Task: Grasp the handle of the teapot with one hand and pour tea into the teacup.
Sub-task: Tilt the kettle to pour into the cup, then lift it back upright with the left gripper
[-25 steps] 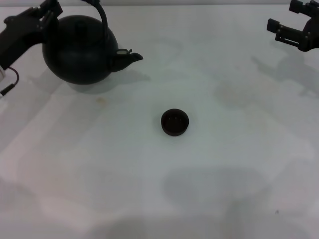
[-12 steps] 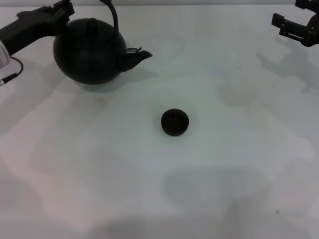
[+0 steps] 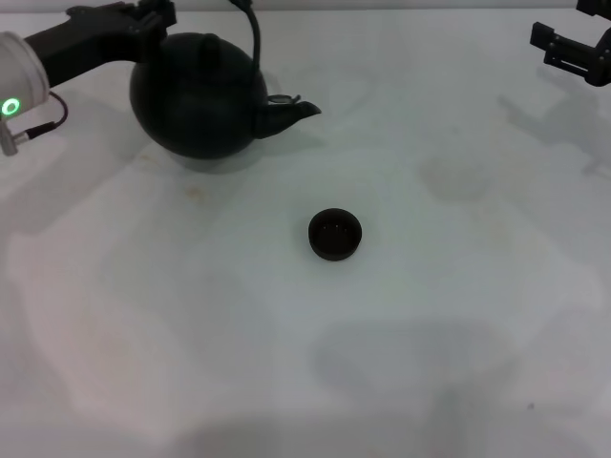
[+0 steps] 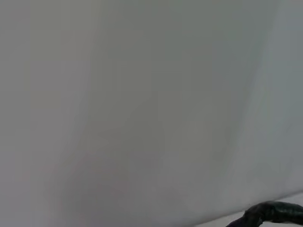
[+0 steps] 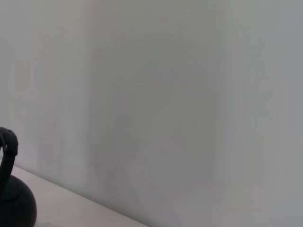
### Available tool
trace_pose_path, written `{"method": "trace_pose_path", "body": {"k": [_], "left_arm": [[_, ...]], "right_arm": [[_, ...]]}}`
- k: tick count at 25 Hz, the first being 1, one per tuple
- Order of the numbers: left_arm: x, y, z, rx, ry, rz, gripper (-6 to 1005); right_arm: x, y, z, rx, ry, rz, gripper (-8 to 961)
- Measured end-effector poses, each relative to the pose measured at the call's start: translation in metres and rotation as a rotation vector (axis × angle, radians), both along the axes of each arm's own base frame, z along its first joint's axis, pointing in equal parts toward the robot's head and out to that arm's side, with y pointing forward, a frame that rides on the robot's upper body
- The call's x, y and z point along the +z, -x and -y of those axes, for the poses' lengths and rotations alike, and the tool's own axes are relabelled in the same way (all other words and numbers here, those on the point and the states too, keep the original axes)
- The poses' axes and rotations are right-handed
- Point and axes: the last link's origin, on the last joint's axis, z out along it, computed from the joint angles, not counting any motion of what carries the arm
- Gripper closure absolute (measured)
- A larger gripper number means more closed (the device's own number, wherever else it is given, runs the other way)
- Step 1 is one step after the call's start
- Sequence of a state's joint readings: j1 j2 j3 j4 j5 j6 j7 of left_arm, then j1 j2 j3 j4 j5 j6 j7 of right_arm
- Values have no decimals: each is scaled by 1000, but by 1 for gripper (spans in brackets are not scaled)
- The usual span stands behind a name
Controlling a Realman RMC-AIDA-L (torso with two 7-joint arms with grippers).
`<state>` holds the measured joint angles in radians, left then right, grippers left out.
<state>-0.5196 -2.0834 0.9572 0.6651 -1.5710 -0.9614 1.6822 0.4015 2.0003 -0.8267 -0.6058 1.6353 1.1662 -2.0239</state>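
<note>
Pale and bare, the tabletop (image 3: 449,315) carries the teacup (image 3: 335,235) near its middle. Toward the far left corner the teapot (image 3: 199,93) is up off the surface by my reading of its shadow, spout aimed right and a little toward the cup. Its handle (image 3: 250,24) arches over the lid; the left gripper (image 3: 153,13) is at the handle's top, and its jaws pinch it. Pouring turns on the spout reaching the cup, which lies nearer and rightward. The right gripper (image 3: 571,46) hovers spread at the far right corner.
</note>
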Motion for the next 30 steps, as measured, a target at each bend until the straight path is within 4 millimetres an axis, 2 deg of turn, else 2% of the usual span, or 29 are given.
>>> {"method": "trace_pose_path", "body": {"k": [7,11,17,23,30], "left_arm": [[-4,-18,5,-34,11,-85,802],[1,-23,11,-44,-2,-89,802],[17,-30,23,-52,-18,-125,803],[20,-35,30,-45,6,-171,803],[15,-45,30,-20,55,-218,804]], "right_arm": [[10,-7,2,-23,-46,-15,121],[21,-12,2,-47,-94,-37,122],[50,-27,3,-119,-213,-100,123],[77,-38,6,-176,-320,-164,123],[89,-44,6,-210,-379,-204,124]]}}
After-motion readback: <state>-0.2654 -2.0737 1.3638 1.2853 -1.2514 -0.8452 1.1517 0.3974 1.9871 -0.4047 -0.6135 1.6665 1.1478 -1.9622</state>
